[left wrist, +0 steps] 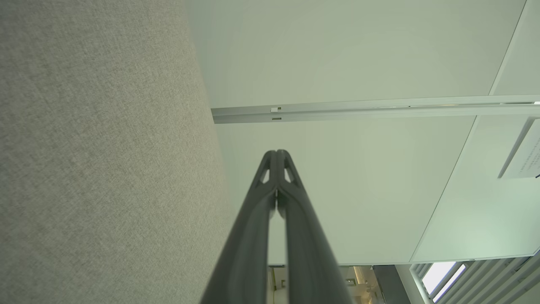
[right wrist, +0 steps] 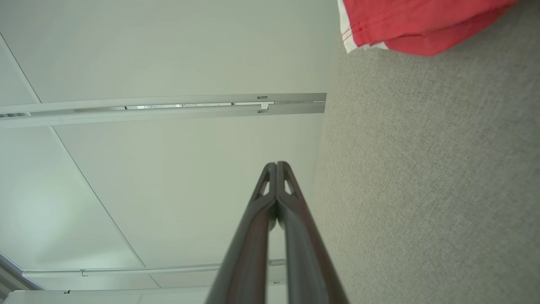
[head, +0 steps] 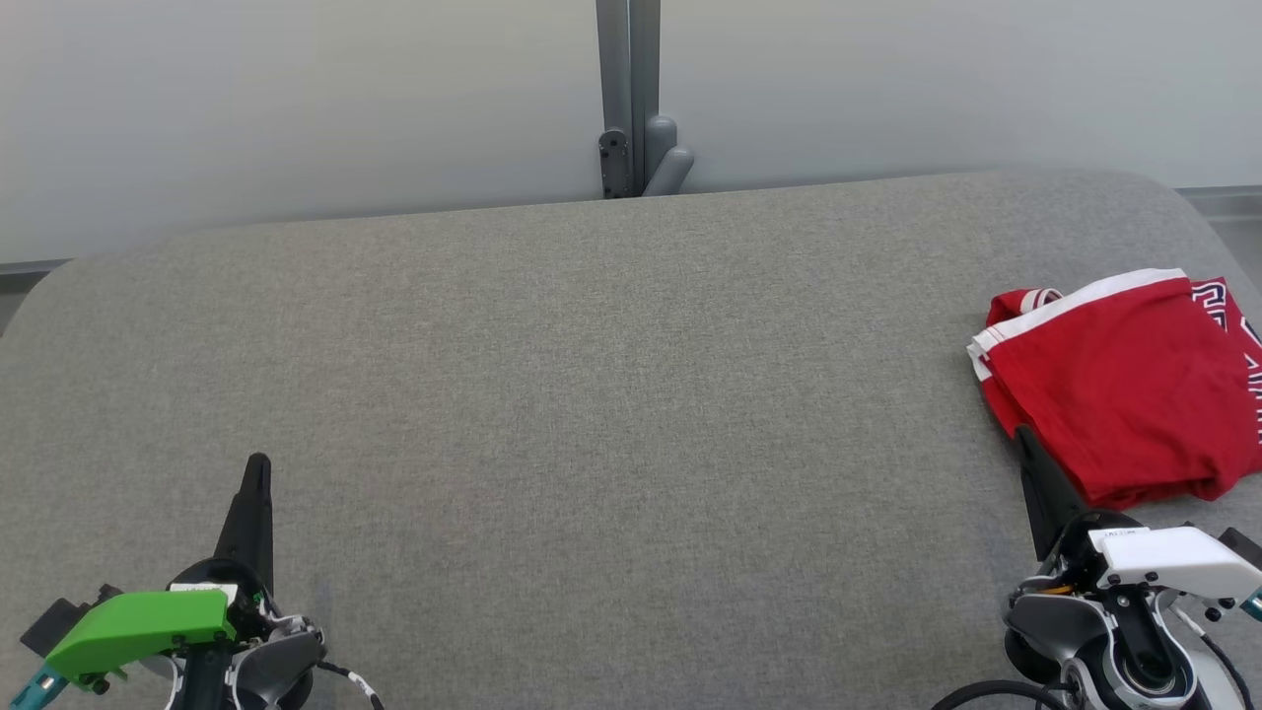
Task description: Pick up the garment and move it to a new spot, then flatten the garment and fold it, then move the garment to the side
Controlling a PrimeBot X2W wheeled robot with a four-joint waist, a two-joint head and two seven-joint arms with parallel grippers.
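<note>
A red garment point(head: 1119, 380) with white trim lies folded at the right edge of the grey padded table point(head: 611, 394); its corner also shows at the top of the right wrist view as red cloth point(right wrist: 417, 23). My right gripper point(head: 1025, 436) is shut and empty, its tips just at the garment's near left corner. At the lower left, far from the garment, my left gripper point(head: 258, 463) is shut with nothing in it. In each wrist view the two dark fingers meet at their tips: left gripper point(left wrist: 276, 152), right gripper point(right wrist: 276, 163).
A pale wall panel stands behind the table, with a grey metal post and bracket point(head: 636, 148) at its middle. The table's rounded far edge runs across the head view. Wide bare grey fabric stretches between the two grippers.
</note>
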